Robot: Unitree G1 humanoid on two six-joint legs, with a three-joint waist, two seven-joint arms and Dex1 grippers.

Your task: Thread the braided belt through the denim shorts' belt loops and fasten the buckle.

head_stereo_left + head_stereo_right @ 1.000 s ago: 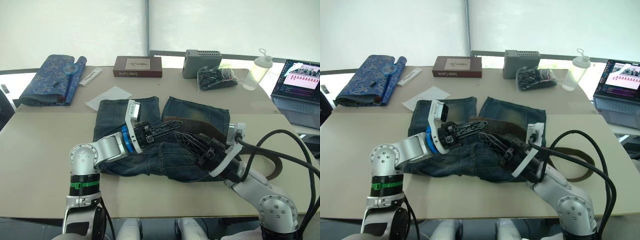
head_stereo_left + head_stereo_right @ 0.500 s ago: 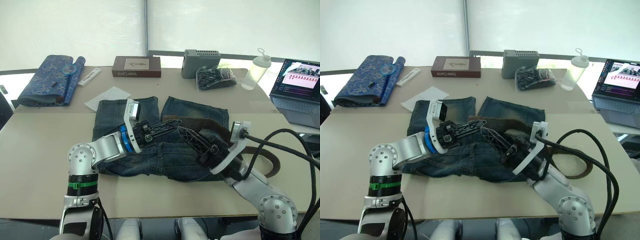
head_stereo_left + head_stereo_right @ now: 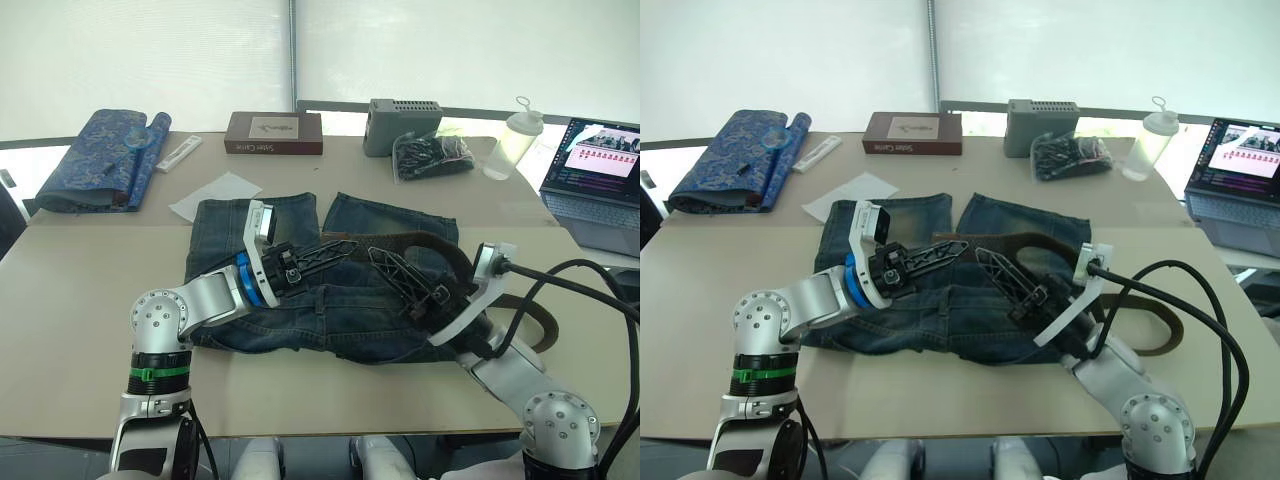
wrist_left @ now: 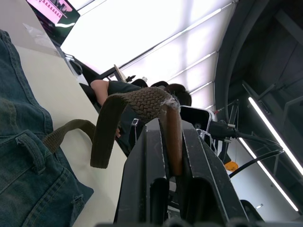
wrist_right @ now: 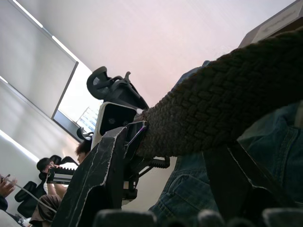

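Lifting since a second ago, the right gripper (image 3: 385, 262) now has the braided belt (image 3: 440, 245) raised off the denim shorts (image 3: 300, 300), between its half-open fingers; the left gripper (image 3: 335, 252) pinches the strap's end beside it, likely to aim it at a loop. Bare table (image 3: 80, 290) lies open toward the near edge.

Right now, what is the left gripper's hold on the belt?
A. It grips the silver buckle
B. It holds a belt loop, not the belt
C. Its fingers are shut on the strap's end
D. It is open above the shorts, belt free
C. In the left wrist view the braided belt bends over and runs down between the left gripper's two black fingers, pinched there above the denim shorts.
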